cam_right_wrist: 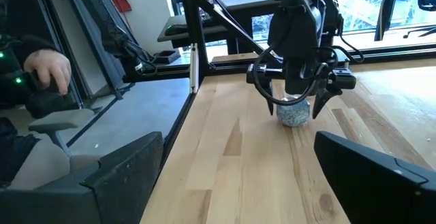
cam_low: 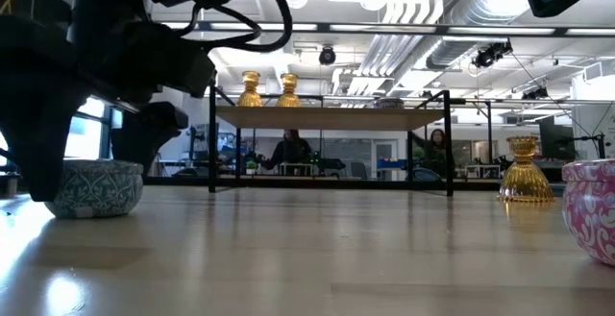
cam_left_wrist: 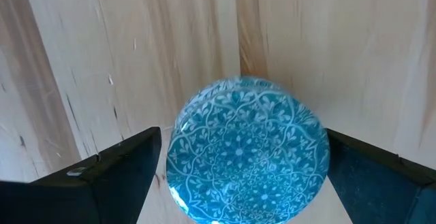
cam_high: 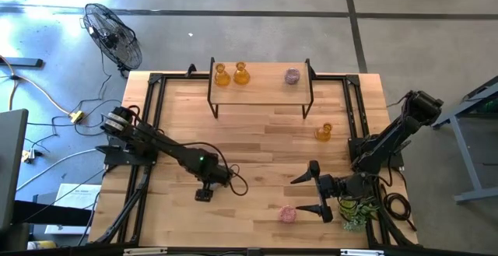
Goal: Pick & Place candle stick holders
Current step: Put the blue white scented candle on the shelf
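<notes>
A pale blue glass holder (cam_left_wrist: pixel 246 152) stands on the table near the front, left of centre. My left gripper (cam_high: pixel 204 191) is over it, pointing down and open. Its fingers (cam_left_wrist: pixel 122 173) stand close on either side of the holder, and no touch shows. It also shows in the low view (cam_low: pixel 94 186) and the right wrist view (cam_right_wrist: pixel 294 111). My right gripper (cam_high: pixel 308 194) is open and empty at the front right, next to a pink holder (cam_high: pixel 289 213). One amber holder (cam_high: pixel 324 132) stands on the table at the right.
A black-framed wooden shelf (cam_high: pixel 261 85) at the far edge carries two amber holders (cam_high: pixel 222 75) and a pink one (cam_high: pixel 292 75). A green plant (cam_high: pixel 355 209) lies under my right arm. A person's hand (cam_right_wrist: pixel 48 71) shows beyond the table's front edge.
</notes>
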Tool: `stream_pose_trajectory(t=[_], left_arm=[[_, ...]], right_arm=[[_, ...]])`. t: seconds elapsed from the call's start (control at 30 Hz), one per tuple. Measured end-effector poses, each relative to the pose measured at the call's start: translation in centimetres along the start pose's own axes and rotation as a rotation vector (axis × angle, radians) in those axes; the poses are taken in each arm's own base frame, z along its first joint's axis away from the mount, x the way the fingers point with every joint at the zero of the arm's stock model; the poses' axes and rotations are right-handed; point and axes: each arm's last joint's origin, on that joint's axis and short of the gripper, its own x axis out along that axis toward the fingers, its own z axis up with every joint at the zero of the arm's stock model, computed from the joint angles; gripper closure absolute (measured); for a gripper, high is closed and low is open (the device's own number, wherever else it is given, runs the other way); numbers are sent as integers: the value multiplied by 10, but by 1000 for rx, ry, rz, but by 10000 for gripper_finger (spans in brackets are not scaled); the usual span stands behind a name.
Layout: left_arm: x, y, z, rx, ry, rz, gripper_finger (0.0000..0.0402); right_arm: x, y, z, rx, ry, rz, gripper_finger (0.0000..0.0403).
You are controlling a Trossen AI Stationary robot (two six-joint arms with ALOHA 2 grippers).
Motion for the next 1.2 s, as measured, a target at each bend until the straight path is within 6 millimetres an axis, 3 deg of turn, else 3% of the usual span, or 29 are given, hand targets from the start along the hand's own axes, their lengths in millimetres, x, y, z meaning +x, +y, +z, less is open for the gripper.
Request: stream_pose_trajectory(t=[0.23,0.5,1.0,1.2], left_arm=[[0,-1,2,-8,-18,-23,29],[0,-2,6,-20,-53,-42,117],[0,-2,3,-41,-14,-35,117],[-12,-4,8,-41,40,-17,117]], right_arm=[[0,0,0,0,0,-1,24],[0,0,0,0,0,-1,24],[0,0,0,0,-2,-6,24],[0,0,0,0,-2,-6,24]])
